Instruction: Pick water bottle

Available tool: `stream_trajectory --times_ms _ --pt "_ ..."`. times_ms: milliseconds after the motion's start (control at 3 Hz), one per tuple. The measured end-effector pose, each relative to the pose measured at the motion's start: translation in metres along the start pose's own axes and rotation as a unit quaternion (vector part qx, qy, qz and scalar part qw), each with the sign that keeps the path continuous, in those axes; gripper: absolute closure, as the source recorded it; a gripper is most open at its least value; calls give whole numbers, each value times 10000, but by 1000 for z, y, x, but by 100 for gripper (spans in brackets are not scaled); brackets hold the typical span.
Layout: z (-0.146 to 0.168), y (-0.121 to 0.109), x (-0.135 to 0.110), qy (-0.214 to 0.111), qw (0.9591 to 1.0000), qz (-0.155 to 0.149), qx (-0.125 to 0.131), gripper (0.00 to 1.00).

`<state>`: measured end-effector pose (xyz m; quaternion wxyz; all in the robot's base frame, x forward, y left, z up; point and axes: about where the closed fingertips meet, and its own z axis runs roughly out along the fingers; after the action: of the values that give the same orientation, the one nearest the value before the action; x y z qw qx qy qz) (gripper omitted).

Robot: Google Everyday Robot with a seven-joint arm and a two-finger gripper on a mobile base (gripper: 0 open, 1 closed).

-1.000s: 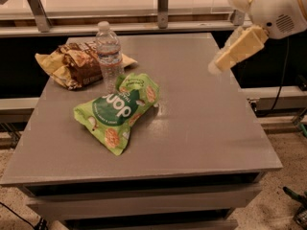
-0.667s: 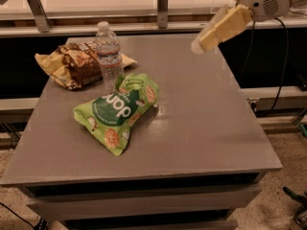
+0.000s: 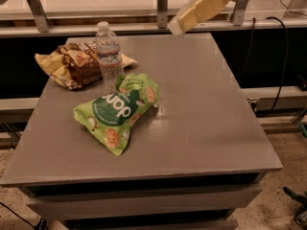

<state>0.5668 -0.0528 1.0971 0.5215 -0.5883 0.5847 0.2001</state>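
The water bottle (image 3: pixel 108 55) stands upright at the back left of the grey table (image 3: pixel 206 119). It is clear and ribbed, with a white cap and a pale label band. A green snack bag (image 3: pixel 118 110) lies just in front of it and touches its base. A brown-and-yellow snack bag (image 3: pixel 72 63) lies behind and to its left. My gripper (image 3: pixel 178 25) hangs in the air above the table's back edge, well to the right of the bottle and higher than its cap. Its pale yellow fingers (image 3: pixel 199 9) point down to the left.
A metal rail with upright posts (image 3: pixel 162 6) runs behind the table. A black cable (image 3: pixel 284 56) hangs at the right. The floor shows at the lower right, past the table's edge.
My gripper has moved left and up, from over the table's right side to above its back edge, closer to the bottle. The bottle and both bags have not moved.
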Motion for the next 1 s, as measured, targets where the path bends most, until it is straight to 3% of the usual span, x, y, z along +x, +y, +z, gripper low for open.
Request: stream_trajectory --times_ms 333,1000 --pt "4 4 0 -38 9998 64 -199 0" --pt "60 12 31 -183 9954 455 -818 0"
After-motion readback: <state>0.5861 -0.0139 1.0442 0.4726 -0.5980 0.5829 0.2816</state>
